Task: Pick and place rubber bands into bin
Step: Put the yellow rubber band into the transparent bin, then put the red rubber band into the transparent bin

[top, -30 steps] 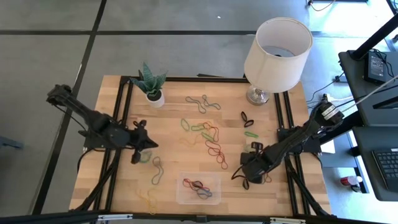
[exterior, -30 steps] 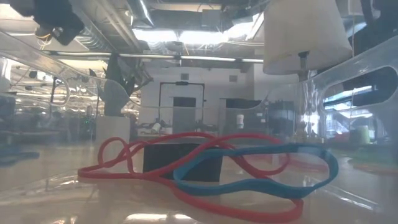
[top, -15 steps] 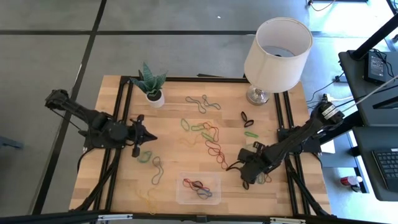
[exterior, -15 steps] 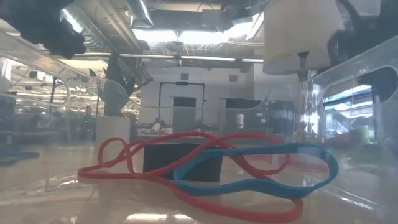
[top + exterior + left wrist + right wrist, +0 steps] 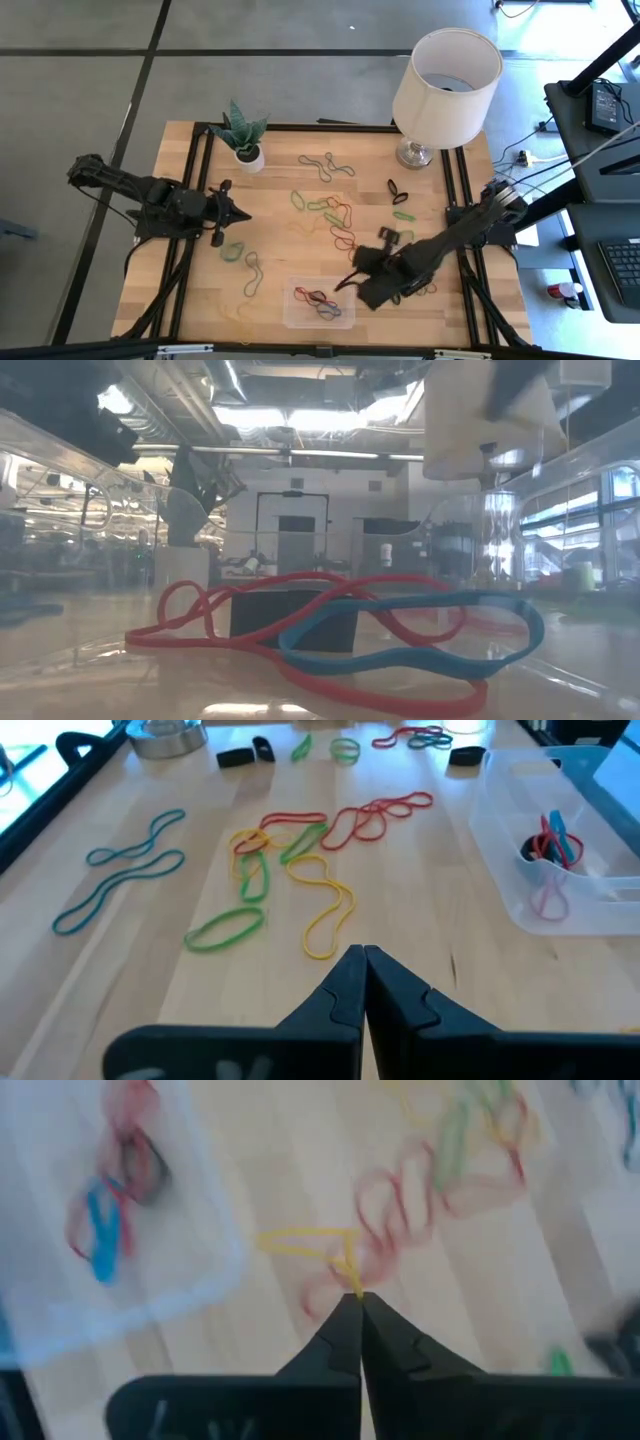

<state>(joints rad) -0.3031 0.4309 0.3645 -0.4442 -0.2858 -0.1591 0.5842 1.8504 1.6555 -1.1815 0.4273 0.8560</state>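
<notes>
My right gripper (image 5: 342, 286) hangs above the table just right of the clear bin (image 5: 292, 318), shut on a yellow rubber band (image 5: 300, 1240). Red and blue rubber bands (image 5: 318, 300) lie on the bin's floor, close up in the low view (image 5: 300, 630). Loose rubber bands (image 5: 335, 222) in red, green and yellow lie flat mid-table, with more of them (image 5: 325, 165) farther back. My left gripper (image 5: 244, 213) is shut on nothing at the table's left, pointing at the loose bands (image 5: 300, 845). My right gripper pinches one end of the yellow band's loop (image 5: 350, 1278) at its fingertips, coming from above at a slant. The rest of the loop hangs free off the tips, clear of the table, beside the bin's rim (image 5: 235, 1250).
A white lamp (image 5: 445, 75) stands at the far right and a small potted plant (image 5: 240, 135) at the far left. Green bands (image 5: 245, 265) lie near my left gripper; black ones (image 5: 397, 188) and green ones (image 5: 403, 215) lie toward the right. Black rails run along both table sides.
My right gripper has shut on the yellow band, risen off the table and swung toward the table's left, up to the bin, lifting the band clear. My left gripper, still shut, has swung a little toward the far edge.
</notes>
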